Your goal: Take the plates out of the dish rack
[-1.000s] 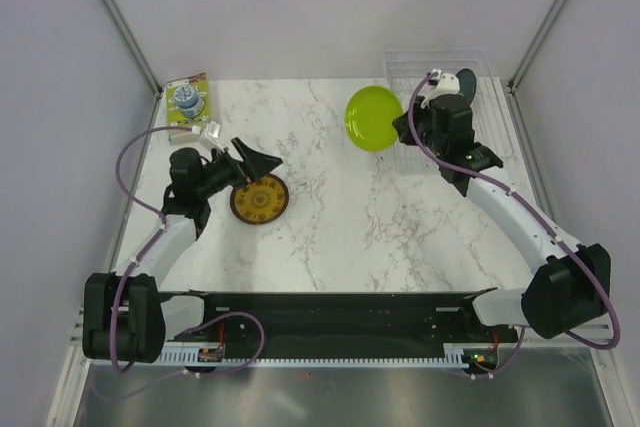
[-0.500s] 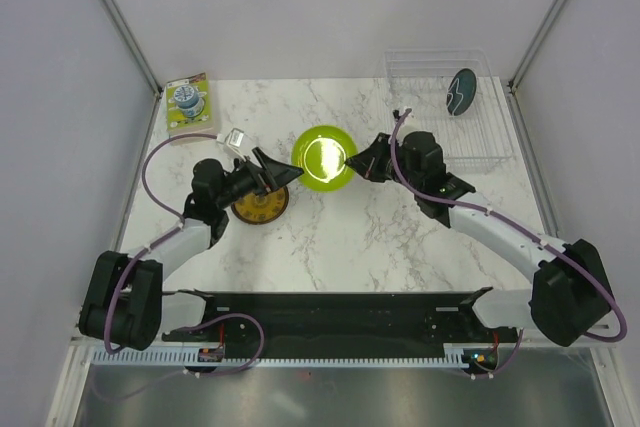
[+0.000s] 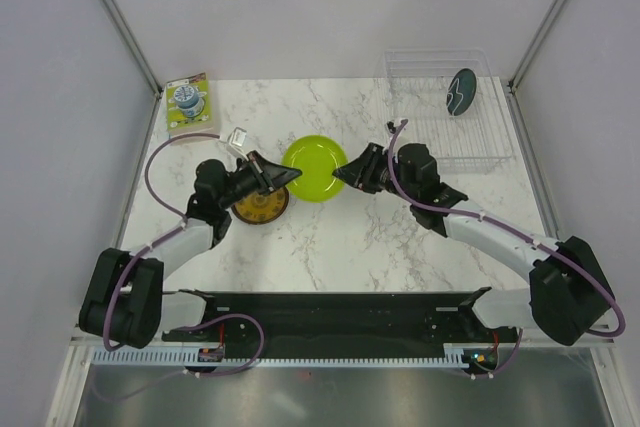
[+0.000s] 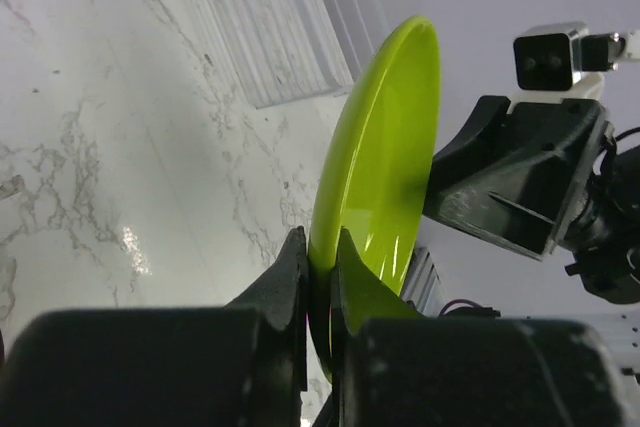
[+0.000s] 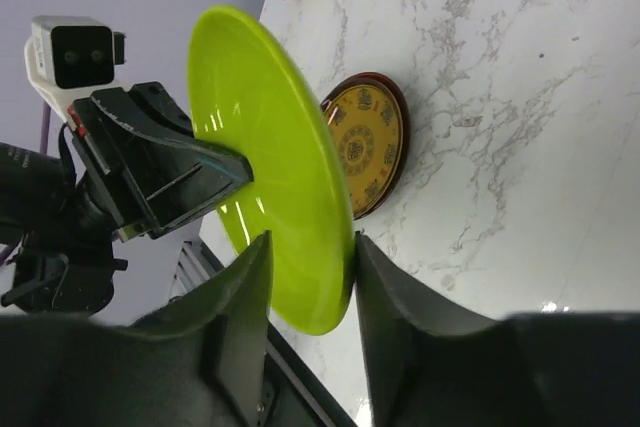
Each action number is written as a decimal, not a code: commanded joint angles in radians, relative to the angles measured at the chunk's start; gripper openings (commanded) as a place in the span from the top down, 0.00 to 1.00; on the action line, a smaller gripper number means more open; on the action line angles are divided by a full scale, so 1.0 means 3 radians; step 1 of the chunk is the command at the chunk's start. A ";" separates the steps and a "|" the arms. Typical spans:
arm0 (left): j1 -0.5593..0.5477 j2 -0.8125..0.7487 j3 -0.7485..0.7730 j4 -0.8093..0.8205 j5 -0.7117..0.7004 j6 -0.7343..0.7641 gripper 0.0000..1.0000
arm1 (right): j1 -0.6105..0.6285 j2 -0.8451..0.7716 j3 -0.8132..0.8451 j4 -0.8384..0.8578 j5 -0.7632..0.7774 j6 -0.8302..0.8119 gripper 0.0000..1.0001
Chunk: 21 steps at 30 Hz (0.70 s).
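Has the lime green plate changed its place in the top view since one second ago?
Yes. The lime green plate moved left, away from the dish rack at the far right, and is now close to the yellow-patterned plate.

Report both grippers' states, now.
Left gripper: shut on the green plate, pinching its rim.
Right gripper: open, fingers either side of the same plate's rim.
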State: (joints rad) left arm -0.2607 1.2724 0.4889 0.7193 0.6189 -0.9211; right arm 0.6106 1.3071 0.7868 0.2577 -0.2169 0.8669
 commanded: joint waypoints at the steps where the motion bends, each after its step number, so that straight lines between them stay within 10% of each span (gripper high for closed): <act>1: 0.0061 -0.0253 0.0012 -0.0595 -0.0472 0.0283 0.98 | 0.0020 -0.0082 0.0159 0.0094 -0.0116 -0.0010 0.35; 9: 0.0449 -0.0922 -0.0049 -0.1793 -0.1270 0.0713 0.98 | -0.0092 -0.0379 0.0496 -0.1149 0.0906 -0.0797 0.14; 21: 0.0670 -0.0642 -0.0213 -0.2183 -0.1598 0.0810 0.97 | -0.0266 -0.0558 0.0415 -0.1360 0.0938 -0.0931 0.15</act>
State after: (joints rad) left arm -0.0673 1.0370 0.4301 0.0742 0.1776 -0.7193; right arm 0.5346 1.1614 0.8986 -0.1219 0.0429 0.6247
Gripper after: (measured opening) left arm 0.088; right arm 0.858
